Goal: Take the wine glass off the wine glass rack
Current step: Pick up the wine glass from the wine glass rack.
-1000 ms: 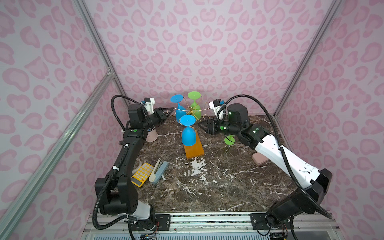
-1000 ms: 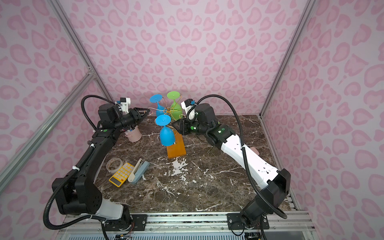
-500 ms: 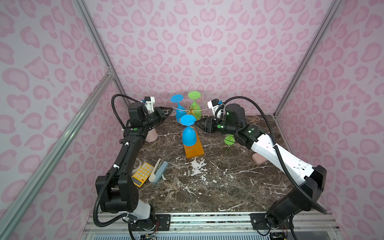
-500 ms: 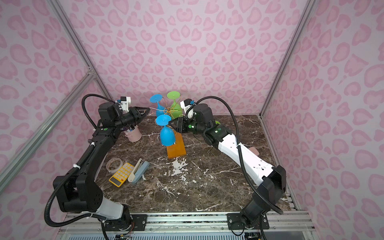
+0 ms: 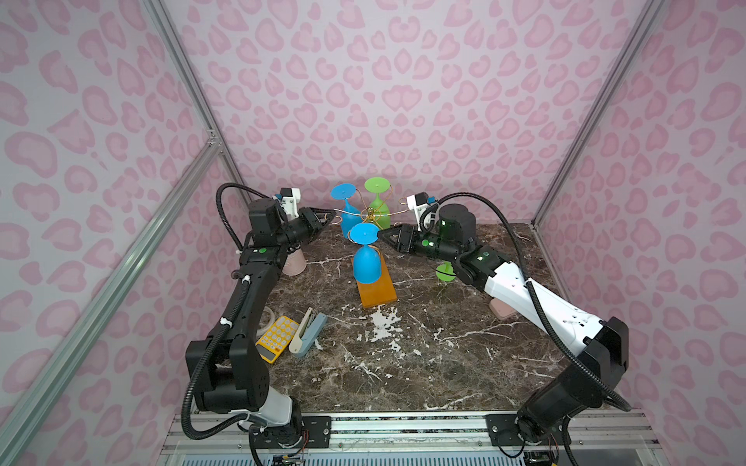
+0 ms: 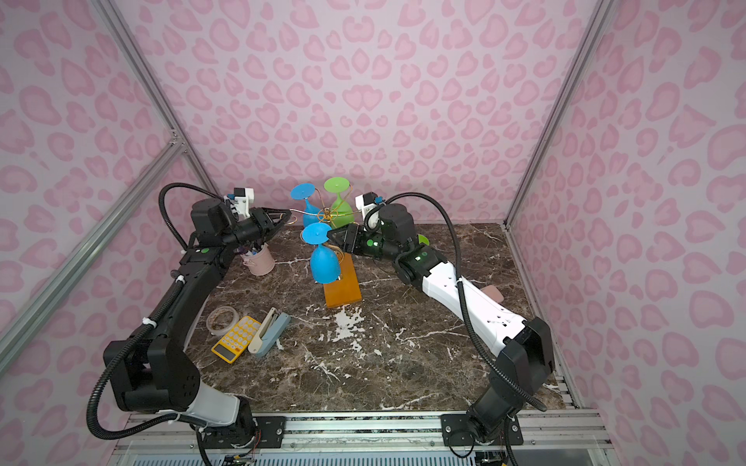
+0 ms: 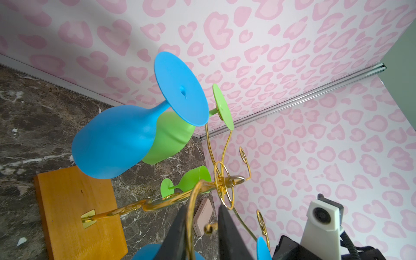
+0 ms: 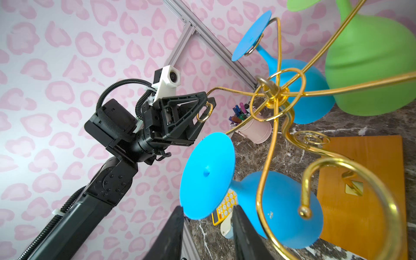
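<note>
Wine glass (image 5: 366, 264): blue, matte and opaque, hanging bowl-down at the front of the wine glass rack (image 5: 377, 290), with its flat round foot resting on a curled arm. The rack is thin, shiny gold wire. Scroll arms radiate from a ringed hub on a wavy stem, which a small brass-coloured plate fixes to a flat, orange-brown rectangular wooden base. It stands at the middle back of the dark, white-veined marble worktop (image 5: 403, 363).

A rear blue glass (image 5: 348, 220) and a hanging green glass (image 5: 381, 218) occupy two rear arms, bowl-down and side by side. A second green glass (image 5: 445, 272) lies on its side on the worktop, partly behind the right arm. The key markings of the yellow calculator (image 6: 236, 337) are too small to read.

Left gripper (image 7: 202, 209): the black jaws stand narrow, closed on the curled end of a free scroll arm that points toward the left arm. In the left wrist view the wire lies against both inner faces.

Right gripper (image 8: 208, 208): the jaws are partly open and straddle the rim of the wine glass's foot, with one finger at the rim and a gap at the other.

A pink cup (image 6: 260, 260) of pens, a grey-blue stapler (image 6: 270, 329) and a clear tape roll (image 6: 221, 318) lie near the left arm.
</note>
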Controlling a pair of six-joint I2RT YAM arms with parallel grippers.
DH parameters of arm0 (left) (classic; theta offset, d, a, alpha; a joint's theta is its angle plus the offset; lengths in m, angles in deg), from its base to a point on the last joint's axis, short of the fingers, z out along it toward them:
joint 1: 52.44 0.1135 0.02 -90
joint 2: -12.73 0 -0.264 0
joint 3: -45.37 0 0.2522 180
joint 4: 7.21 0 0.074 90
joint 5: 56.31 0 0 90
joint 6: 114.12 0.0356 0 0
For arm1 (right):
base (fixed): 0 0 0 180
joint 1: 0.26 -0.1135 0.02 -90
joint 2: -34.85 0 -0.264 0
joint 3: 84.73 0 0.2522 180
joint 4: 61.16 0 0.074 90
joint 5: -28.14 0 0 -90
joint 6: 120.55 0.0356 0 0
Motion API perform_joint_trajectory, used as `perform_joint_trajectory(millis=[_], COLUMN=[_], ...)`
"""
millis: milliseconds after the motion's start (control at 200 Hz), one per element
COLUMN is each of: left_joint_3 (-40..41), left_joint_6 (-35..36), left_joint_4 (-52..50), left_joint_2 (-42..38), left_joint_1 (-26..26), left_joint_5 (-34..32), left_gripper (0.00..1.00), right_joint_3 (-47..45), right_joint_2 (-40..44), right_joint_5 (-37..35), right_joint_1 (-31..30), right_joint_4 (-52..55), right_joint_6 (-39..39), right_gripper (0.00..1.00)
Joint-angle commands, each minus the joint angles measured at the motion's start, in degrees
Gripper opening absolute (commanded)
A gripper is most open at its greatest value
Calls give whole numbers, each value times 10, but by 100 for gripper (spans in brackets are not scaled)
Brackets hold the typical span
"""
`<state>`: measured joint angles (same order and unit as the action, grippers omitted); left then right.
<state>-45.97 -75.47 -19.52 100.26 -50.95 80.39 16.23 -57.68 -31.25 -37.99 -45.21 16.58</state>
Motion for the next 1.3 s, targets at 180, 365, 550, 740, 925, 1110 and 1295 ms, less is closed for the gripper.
perform_joint_trajectory(millis=[180, 365, 550, 740, 925, 1110, 1295], left_joint_3=[-11, -11, -10, -11, -11, -11, -11], left_joint_6=[-5, -7, -7, -8, -8, -8, -9], left_joint_4=[32, 35, 36, 35, 36, 36, 36], left_joint_2=[5, 7, 9, 10, 10, 10, 10], left_joint_1=[1, 1, 1, 1, 1, 1, 1], left_joint_5=[16, 18, 19, 20, 21, 23, 24], left_gripper=[25, 25, 25, 25, 25, 25, 25], right_joint_3=[-15, -13, -10, -9, -11, -10, -12], right_joint_2=[-15, -27, -34, -39, -40, -43, -47], right_joint_5=[23, 32, 35, 39, 43, 44, 44], right_joint_1=[6, 6, 3, 3, 2, 3, 2], right_joint_4=[-76, -86, -92, -96, -99, -109, -123], right_joint_6=[61, 73, 78, 81, 84, 92, 104], right_gripper=[36, 35, 33, 28, 18, 9, 2])
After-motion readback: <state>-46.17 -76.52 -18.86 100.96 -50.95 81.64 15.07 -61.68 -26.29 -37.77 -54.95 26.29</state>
